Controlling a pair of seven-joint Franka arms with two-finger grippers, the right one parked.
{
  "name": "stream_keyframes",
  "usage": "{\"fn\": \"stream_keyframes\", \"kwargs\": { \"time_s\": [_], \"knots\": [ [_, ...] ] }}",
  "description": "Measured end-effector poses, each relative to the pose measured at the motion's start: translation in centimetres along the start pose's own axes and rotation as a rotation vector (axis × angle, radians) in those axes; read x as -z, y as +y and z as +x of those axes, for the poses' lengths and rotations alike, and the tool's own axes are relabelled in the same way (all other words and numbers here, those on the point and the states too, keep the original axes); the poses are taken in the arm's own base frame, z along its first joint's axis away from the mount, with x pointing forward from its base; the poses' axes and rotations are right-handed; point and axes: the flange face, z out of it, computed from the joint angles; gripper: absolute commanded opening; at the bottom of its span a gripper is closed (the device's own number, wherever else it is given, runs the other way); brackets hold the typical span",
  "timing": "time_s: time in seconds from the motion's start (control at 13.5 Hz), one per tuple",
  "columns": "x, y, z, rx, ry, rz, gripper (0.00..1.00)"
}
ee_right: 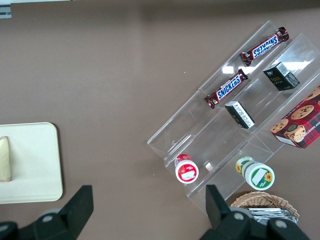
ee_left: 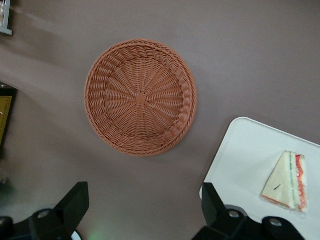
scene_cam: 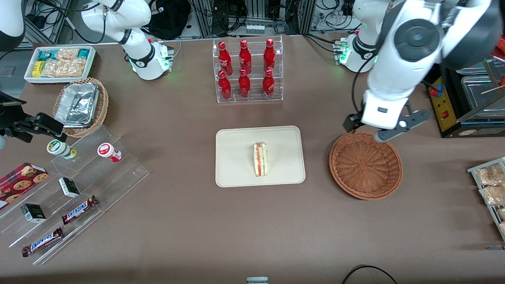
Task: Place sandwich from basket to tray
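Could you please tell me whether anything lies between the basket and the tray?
Nothing does. In the front view, only bare brown tabletop separates the basket from the tray; the left wrist view agrees. The open claw hangs above the basket's rim.

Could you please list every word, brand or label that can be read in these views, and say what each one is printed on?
"SNICKERS": on the two brown chocolate bars lying on the clear acrylic stepped stand.
Too small or blurred to read: the red bottles' white script, the red-lidded jar, the sunflower-label jar, the two black boxes, the red cookie box, the snack packets.
The left gripper hangs open above the table beside the round reddish-brown wicker basket, bearing no text.
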Motion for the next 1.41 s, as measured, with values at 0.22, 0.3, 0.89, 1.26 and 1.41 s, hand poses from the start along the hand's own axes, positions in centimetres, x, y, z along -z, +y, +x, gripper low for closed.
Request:
{"fn": "stream_keyframes", "kwargs": {
  "time_s": [0.22, 0.3, 0.89, 1.26, 1.41],
  "knots": [
    [0.5, -2.8, 1.0, -0.078, -0.043, -0.01, 0.99],
    [0.7, -4.0, 1.4, -0.098, -0.057, -0.012, 0.99],
    [2.4, -16.5, 5.0, -0.288, -0.141, -0.095, 0.99],
    [3.2, -19.5, 6.4, -0.325, -0.107, -0.119, 1.0],
    [3.7, -18.9, 7.4, -0.329, -0.063, -0.125, 1.0]
  ]
}}
